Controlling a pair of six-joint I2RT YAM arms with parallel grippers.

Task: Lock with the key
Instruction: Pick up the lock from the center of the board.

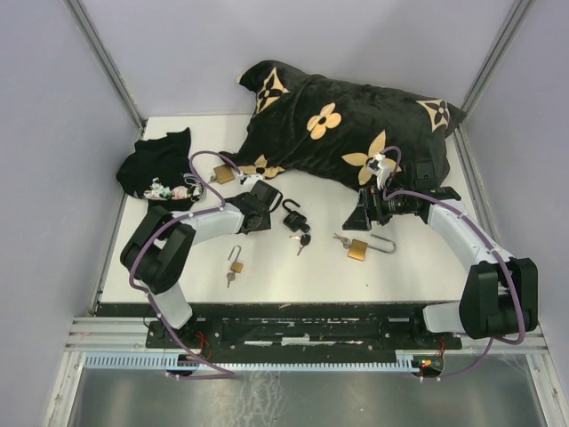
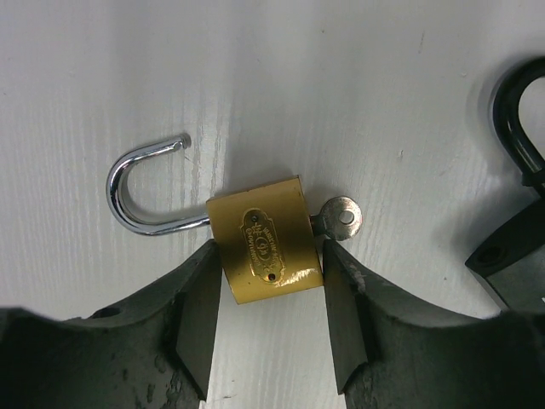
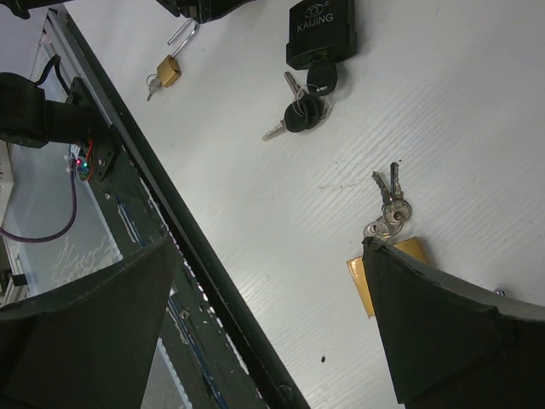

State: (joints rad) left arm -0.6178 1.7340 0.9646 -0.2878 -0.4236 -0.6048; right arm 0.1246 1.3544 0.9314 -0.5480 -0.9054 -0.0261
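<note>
**Left arm has the brass padlock lined up, shackle open**

The brass padlock (image 2: 266, 252) lies flat on the white tabletop (image 2: 341, 85). Its shackle (image 2: 140, 192) is swung open and a key (image 2: 341, 217) sits in the cylinder. The left gripper (image 2: 270, 273) has its fingers (image 2: 200, 315) right against both sides of the body. I can't tell if they're really pinching it or just touching. My guess is the body gets braced like that so it won't skid when the shackle is pushed home and the key turned.

The right gripper (image 3: 268, 256) is spread wide and holds nothing, so it looks free for that job. It hangs above a long-shackle padlock (image 1: 357, 250) with two silver keys (image 3: 387, 192) on a ring.

From overhead I count four padlocks in the open:
- that long-shackle one
- a small brass padlock (image 1: 236, 264)
- a brass padlock by the cushion (image 1: 222, 173)
- one black padlock (image 1: 292, 216), with black-headed keys (image 1: 304, 240), number unclear

The one between the fingers seems hidden under the gripper there, so maybe five. There's one flower-print cushion (image 1: 347, 124) at the back.
</note>
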